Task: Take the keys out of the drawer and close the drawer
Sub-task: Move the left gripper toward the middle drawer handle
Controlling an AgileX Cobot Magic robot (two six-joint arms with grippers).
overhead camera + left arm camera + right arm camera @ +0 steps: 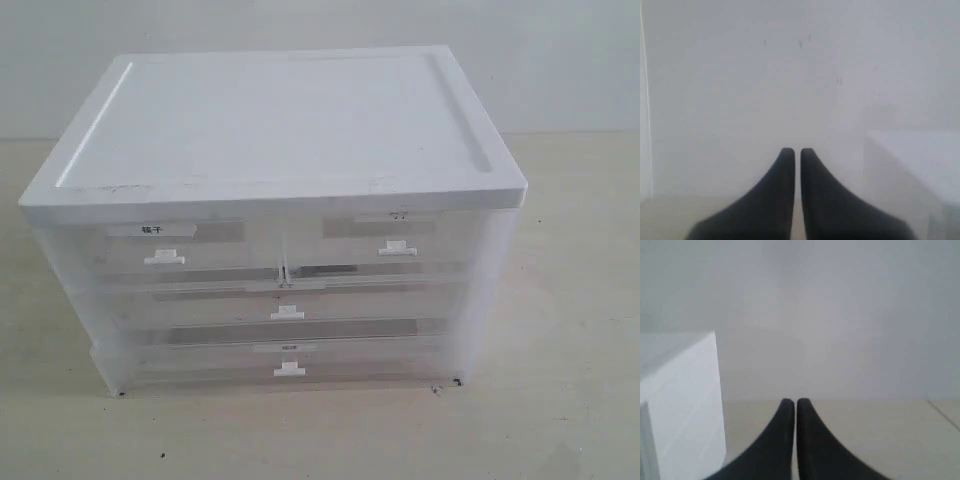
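**Exterior view.** A white-topped storage cabinet (280, 130) is standing on a pale table (580, 330) and filling the centre of the frame. The drawer (190, 368) is occupying the lowest tier at full width, with a white label strip (286, 347) sitting just above its tab handle (289, 369) at lower centre. Its front is lying flush with the fronts above, so it is reading as closed. The keys are not showing through the translucent plastic. They are presumably lying inside, though exactly where cannot be told. Directly above are sitting an unlabelled full-width drawer (287, 312) and two half-width labelled drawers (164, 258).

**Wrist views.** The left gripper (797, 150) and the right gripper (791, 401) are each hanging in open air beside the cabinet. Their dark fingers are pressing almost together, with only a hairline gap and nothing between them. Neither is appearing in the exterior view.

**Step in hand (judged).** This is opening the drawer. One gripper is needing to part its fingers, come in low and level, and pinch the lowest tab, not the near-identical one just above. Pulling straight outward is advisable, since the light cabinet may be sliding on the table. Bracing the lid with the other arm could be helping.
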